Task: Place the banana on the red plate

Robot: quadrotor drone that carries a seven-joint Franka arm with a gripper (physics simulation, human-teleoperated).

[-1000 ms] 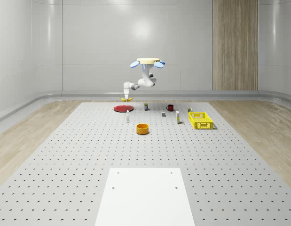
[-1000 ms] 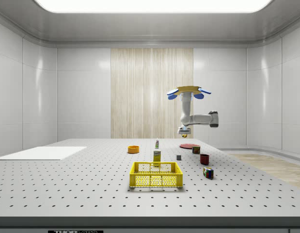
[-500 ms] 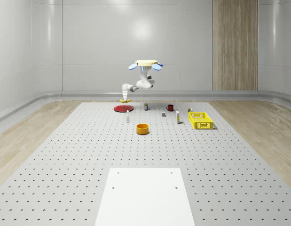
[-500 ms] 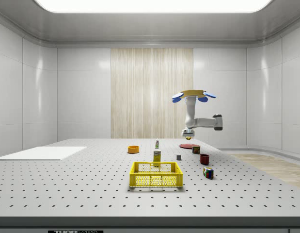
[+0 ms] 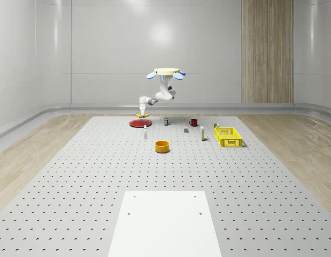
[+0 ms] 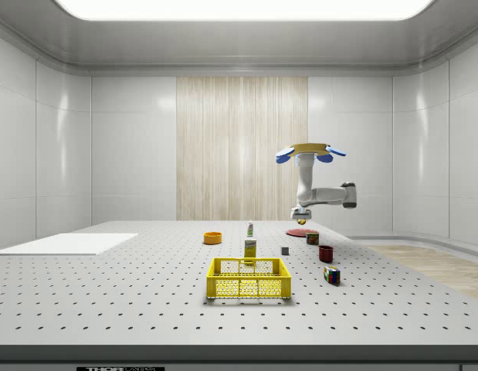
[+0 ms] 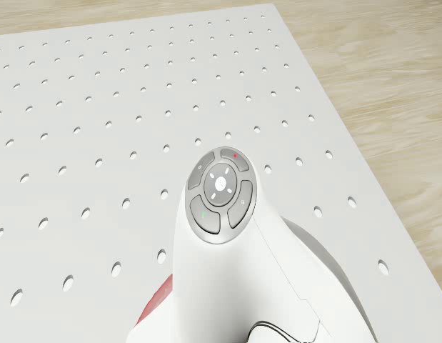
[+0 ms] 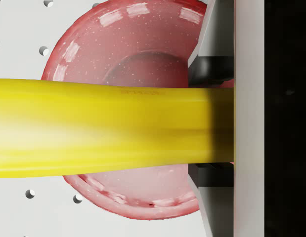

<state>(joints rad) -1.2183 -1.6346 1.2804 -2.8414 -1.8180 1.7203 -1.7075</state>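
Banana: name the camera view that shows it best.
The wrist view: the banana lies large across it, shut in the gripper above the red plate. The whole-scene view and side view give a yellow speck under the hovering drone.

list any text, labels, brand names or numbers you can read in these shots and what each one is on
No text reads legibly anywhere.
Faint print on the banana held in the claw above the red plate: too blurred to read.
Label on the carton behind the yellow basket: too small to read.
Label on the small bottle: too small to read.
Black strip at the table's front edge in the side view: cut off, unreadable.
Arm's button pad: only small marks, no letters.
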